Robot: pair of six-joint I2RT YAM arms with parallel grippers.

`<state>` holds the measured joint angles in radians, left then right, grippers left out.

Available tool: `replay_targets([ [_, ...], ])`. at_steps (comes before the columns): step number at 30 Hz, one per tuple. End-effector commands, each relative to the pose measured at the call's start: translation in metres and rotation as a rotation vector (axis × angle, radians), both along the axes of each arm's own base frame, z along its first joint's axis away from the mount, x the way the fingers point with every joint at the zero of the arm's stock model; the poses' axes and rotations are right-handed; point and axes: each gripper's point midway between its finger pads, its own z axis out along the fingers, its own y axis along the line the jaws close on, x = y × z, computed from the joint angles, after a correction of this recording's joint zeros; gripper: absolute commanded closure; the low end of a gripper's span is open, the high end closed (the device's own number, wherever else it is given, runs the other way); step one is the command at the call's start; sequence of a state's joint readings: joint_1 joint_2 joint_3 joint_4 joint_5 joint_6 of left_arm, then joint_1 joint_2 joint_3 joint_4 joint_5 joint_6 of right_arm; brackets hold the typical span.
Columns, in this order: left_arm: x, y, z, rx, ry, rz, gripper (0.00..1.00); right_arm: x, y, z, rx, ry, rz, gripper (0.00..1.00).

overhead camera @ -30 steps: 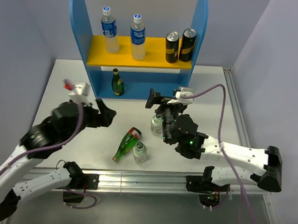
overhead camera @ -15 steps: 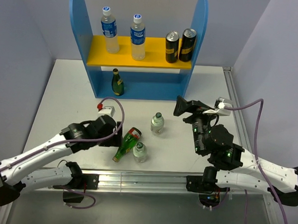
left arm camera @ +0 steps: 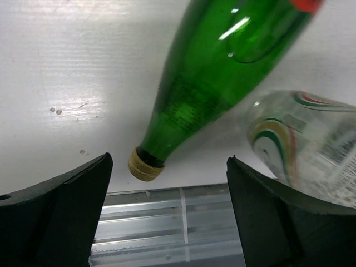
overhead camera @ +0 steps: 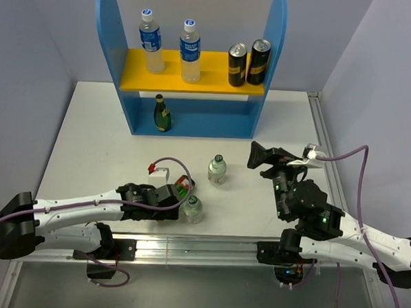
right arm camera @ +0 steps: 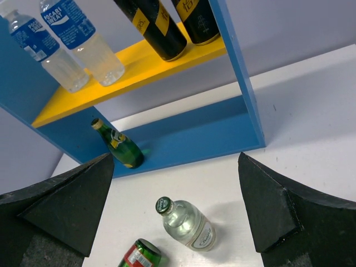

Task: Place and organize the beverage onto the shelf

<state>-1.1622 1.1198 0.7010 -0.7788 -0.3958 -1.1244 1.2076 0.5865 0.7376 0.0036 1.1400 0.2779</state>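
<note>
1. While my left gripper [left arm camera: 169,167] hangs spread at the near edge of the table [overhead camera: 90,120], the capped neck of the green bottle [left arm camera: 214,89], lying flat, sits between its fingers — untouched.
2. My right gripper [right arm camera: 175,158] — spread wide, empty — faces the shelf [right arm camera: 233,67] at the far edge.

A lab cell — plain walls [overhead camera: 32,48] boxing a white table [overhead camera: 90,120] with aluminium rail [overhead camera: 193,248].

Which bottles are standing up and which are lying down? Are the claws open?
Blue-label bottles: standing on shelf.
Cans: standing on shelf.
Shelf green bottle: standing.
Table green bottle: lying down.
Middle short bottle: standing.
Front short bottle: standing.
Left gripper: open, around lying bottle's neck.
Right gripper: open, empty.
</note>
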Motion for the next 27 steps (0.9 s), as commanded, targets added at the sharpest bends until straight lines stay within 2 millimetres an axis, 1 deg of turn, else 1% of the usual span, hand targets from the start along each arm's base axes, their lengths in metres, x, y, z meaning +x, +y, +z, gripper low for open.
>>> replay_targets([
  [1, 0.005, 0.002, -0.007, -0.037, -0.031, 0.082, 0.1, -0.002, -0.006, 0.001, 0.045, -0.005, -0.008, 0.01],
  [4, 0.008, 0.011, -0.02, -0.004, -0.043, 0.128, 0.12, -0.002, -0.005, -0.001, 0.045, -0.004, -0.006, 0.01],
  [7, 0.012, 0.009, -0.03, -0.006, -0.062, 0.135, 0.12, -0.002, -0.004, -0.002, 0.044, -0.004, -0.005, 0.01],
  [9, 0.015, 0.005, -0.032, -0.015, -0.077, 0.126, 0.12, -0.002, -0.004, -0.004, 0.042, -0.005, -0.005, 0.01],
  [12, 0.017, 0.002, -0.039, 0.004, -0.081, 0.103, 0.14, -0.001, -0.004, -0.006, 0.038, -0.005, -0.008, 0.01],
  [13, 0.017, 0.002, -0.044, 0.024, -0.075, 0.098, 0.15, -0.001, -0.003, -0.006, 0.035, -0.004, -0.01, 0.01],
  [14, 0.018, 0.003, -0.046, 0.034, -0.076, 0.098, 0.19, -0.001, -0.003, -0.007, 0.032, -0.003, -0.014, 0.01],
  [16, 0.017, 0.002, -0.052, 0.05, -0.067, 0.092, 0.21, 0.0, -0.004, -0.008, 0.029, -0.003, -0.022, 0.01],
  [17, 0.016, 0.003, -0.055, 0.058, -0.062, 0.088, 0.26, 0.0, -0.005, -0.009, 0.029, -0.003, -0.025, 0.01],
  [20, 0.013, 0.002, -0.061, 0.058, -0.044, 0.085, 0.34, 0.001, -0.005, -0.011, 0.019, 0.0, -0.035, 0.01],
  [22, 0.012, 0.002, -0.062, 0.048, -0.039, 0.085, 0.4, 0.001, -0.005, -0.012, 0.013, 0.004, -0.042, 0.01],
  [23, 0.01, 0.004, -0.064, 0.047, -0.034, 0.085, 0.45, 0.001, -0.005, -0.013, 0.01, 0.004, -0.044, 0.01],
  [25, 0.009, 0.004, -0.061, 0.027, -0.037, 0.089, 0.5, 0.002, -0.005, -0.014, 0.008, 0.005, -0.048, 0.01],
  [26, 0.007, 0.005, -0.061, 0.024, -0.036, 0.089, 0.56, 0.002, -0.005, -0.015, 0.007, 0.006, -0.052, 0.01],
  [27, 0.006, 0.005, -0.06, 0.017, -0.037, 0.091, 0.58, 0.002, -0.004, -0.015, 0.0, 0.007, -0.053, 0.01],
])
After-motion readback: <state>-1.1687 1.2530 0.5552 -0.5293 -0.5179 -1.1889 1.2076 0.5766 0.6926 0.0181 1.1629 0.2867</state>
